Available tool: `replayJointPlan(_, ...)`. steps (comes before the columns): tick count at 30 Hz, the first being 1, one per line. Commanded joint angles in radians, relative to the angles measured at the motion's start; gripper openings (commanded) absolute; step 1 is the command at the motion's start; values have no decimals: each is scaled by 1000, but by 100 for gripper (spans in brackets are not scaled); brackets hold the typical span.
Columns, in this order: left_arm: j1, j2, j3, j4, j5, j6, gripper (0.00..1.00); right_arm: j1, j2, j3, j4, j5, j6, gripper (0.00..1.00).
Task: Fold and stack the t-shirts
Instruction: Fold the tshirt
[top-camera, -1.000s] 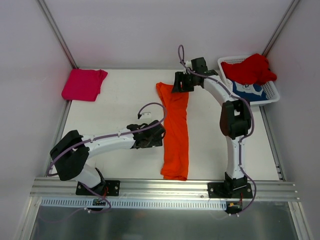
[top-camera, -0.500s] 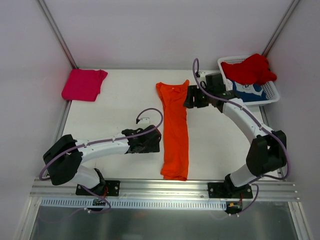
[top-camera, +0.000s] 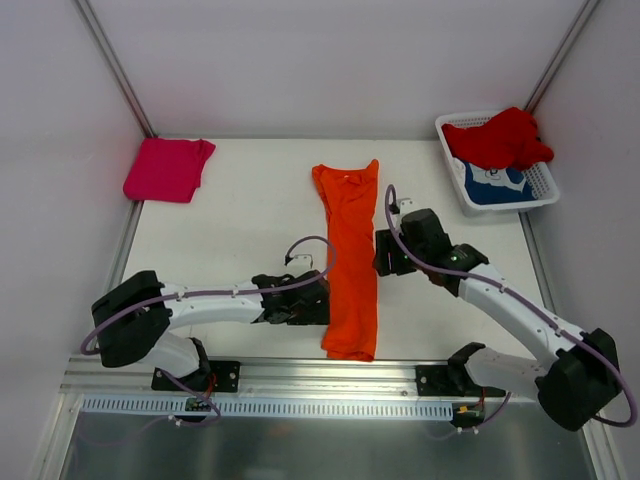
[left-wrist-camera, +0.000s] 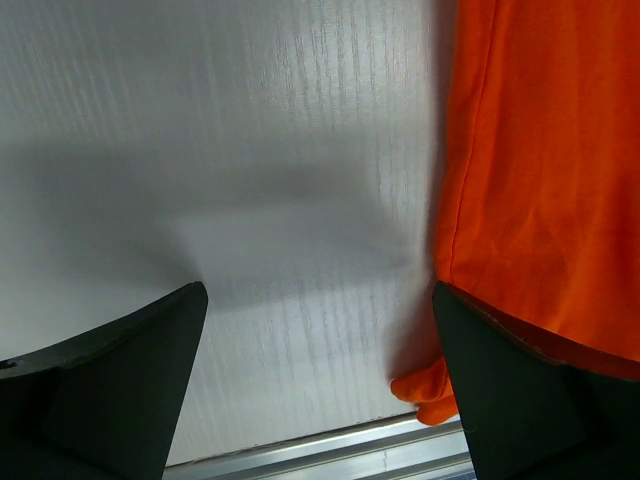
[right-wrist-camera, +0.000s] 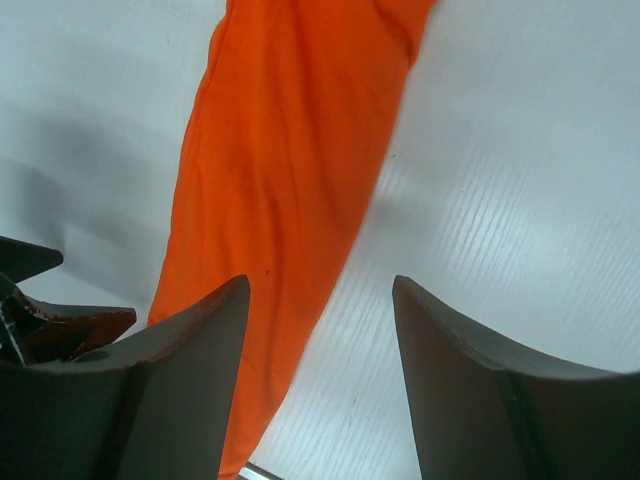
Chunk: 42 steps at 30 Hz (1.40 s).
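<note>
Now that both arms have drawn back toward their bases, the left gripper (top-camera: 312, 305) lies low just beside the near left edge of the orange t-shirt (top-camera: 350, 260), close to the hem. Its jaws are spread wide and empty, and its arm is stretched flat across the table (top-camera: 240, 220). Farther along, the right gripper (top-camera: 386, 256) has left the collar end and hangs at the shirt's right edge about mid-length, only partly open and holding nothing, elbow swung out to the right. The shirt rests released as a long narrow strip running near to far, so the lengthwise fold looks finished and a crosswise fold probably comes next. Beyond, the magenta t-shirt (top-camera: 167, 168) sits folded in the far left corner. The red t-shirt (top-camera: 500, 138) and blue t-shirt (top-camera: 495, 186) wait in the basket (top-camera: 548, 190).
</note>
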<state>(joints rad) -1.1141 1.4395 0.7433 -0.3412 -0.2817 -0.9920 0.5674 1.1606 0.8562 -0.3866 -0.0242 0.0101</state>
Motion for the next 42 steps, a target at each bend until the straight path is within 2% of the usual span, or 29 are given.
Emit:
replayJointPlan(1, -12, -48, -44, 63, 29, -42, 97, 61, -104, -78, -20, 182, 86, 63)
replayJointPlan(7, -16, -132, -166, 159, 67, -103, 97, 216, -231, -170, -101, 432, 169, 63)
replayJointPlan(12, -23, -212, -243, 221, 55, -132, 97, 347, -268, -218, -193, 628, 273, 63)
replayJointPlan(16, -23, -231, -275, 274, 53, -151, 97, 439, -292, -256, -222, 675, 407, 63)
replayJointPlan(19, -24, -225, -286, 306, 58, -152, 97, 462, -409, -337, -129, 632, 490, 63)
replayJointPlan(23, -23, -209, -298, 337, 72, -148, 97, 460, -597, -440, 47, 500, 547, 64)
replayJointPlan(30, -23, -180, -366, 517, 116, -175, 96, 459, -870, -539, 94, 409, 678, 64)
replayJointPlan(34, -23, -165, -384, 567, 133, -194, 94, 460, -926, -566, 55, 409, 748, 64)
replayJointPlan(42, -24, -125, -394, 596, 157, -237, 93, 462, -891, -626, 28, 385, 840, 64)
